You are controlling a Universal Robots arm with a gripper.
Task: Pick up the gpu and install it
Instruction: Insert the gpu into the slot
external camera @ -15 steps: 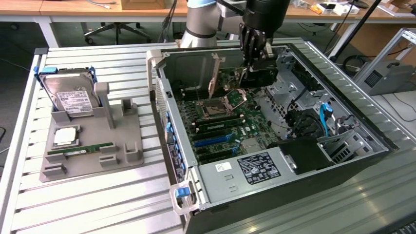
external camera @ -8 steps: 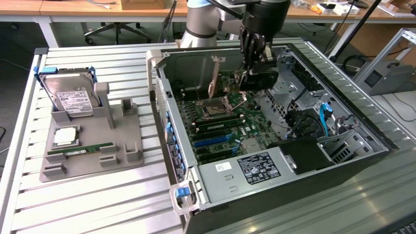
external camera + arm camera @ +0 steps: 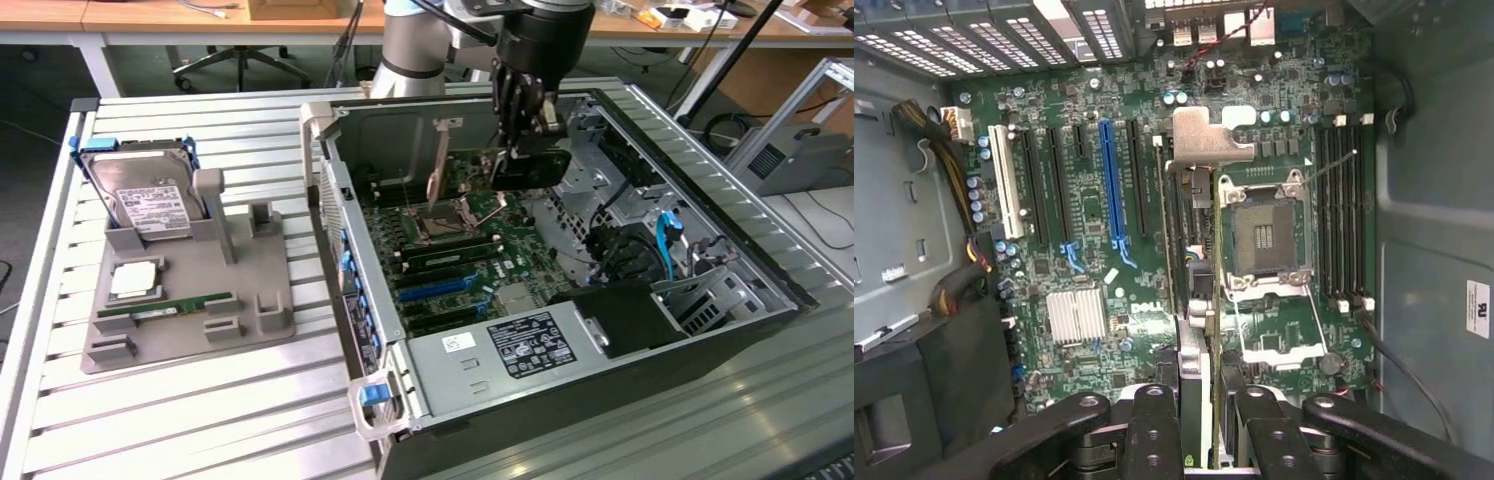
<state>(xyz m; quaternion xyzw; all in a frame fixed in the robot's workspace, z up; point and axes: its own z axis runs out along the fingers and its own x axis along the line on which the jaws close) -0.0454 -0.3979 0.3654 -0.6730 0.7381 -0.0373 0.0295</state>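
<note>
Tool [image 3: 519, 143] partly closed, gripping the gpu [image 3: 529, 170] on edge. Card hangs at upper centre of the exterior frame, inside the open computer case [image 3: 387, 130], above the motherboard [image 3: 454, 255], not seated.

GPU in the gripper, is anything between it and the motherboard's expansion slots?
Nothing visible does. The gripper holds the gpu above the motherboard, and the expansion slots lie bare.
</note>
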